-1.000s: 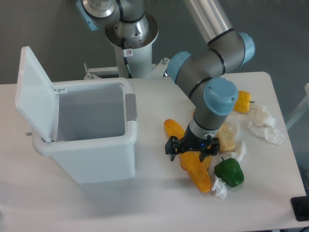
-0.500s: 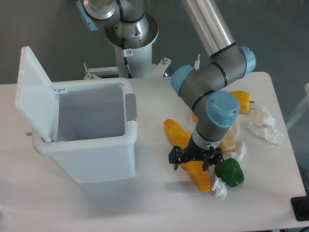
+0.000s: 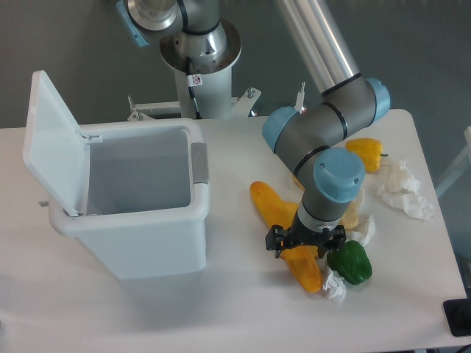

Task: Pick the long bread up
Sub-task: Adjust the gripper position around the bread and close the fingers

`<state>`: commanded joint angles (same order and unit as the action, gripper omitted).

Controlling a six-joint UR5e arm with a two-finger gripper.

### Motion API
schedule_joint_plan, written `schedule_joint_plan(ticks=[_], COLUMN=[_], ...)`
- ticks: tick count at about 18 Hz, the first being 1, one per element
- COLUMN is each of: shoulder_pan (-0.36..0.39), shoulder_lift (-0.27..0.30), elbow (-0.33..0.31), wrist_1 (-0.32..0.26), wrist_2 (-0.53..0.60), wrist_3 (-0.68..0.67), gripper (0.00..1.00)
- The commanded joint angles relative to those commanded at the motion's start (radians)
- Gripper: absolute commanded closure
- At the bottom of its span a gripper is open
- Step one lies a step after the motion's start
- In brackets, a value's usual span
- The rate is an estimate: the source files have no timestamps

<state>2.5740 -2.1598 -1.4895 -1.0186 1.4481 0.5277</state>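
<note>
No readable text anywhere. Small white sticker with red mark point(image 3: 196, 79) on robot base column point(image 3: 199, 88); print too small to make out.

The arm point(image 3: 324, 140) was built of smooth grey cylindrical joint housings, each closed by a round pale-blue cap. A long tube of bare brushed metal point(image 3: 313, 40) was seen running up out of the picture from the elbow housing. Thin dark seams were visible where the joint housings met. The last wrist segment was grey, with a pale silver-grey ring at its lower end. The claw point(image 3: 304, 243) was black and small, made up of short angular parts spread to both sides. The base column point(image 3: 200, 77) was pale grey and round, topped by a wide collar ringed with dark bolt holes, and a small white label with red marking was stuck on its front
</note>
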Motion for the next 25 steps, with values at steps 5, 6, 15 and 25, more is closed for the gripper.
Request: schedule_joint_plan(ticks=[5, 6, 15, 25], shoulder_pan=[0.000, 0.002, -0.020, -0.025], shoulder_lift=[-0.018, -0.029, -0.057, -0.064], elbow=[0.012, 0.023, 0.025, 0.028], wrist_1=[0.011, 0.009, 0.014, 0.014], wrist_2=[0.003, 0.018, 0.083, 0.087], wrist_3=[0.005, 0.011, 0.008, 0.002], gripper=[0.00, 0.00, 0.00, 0.00])
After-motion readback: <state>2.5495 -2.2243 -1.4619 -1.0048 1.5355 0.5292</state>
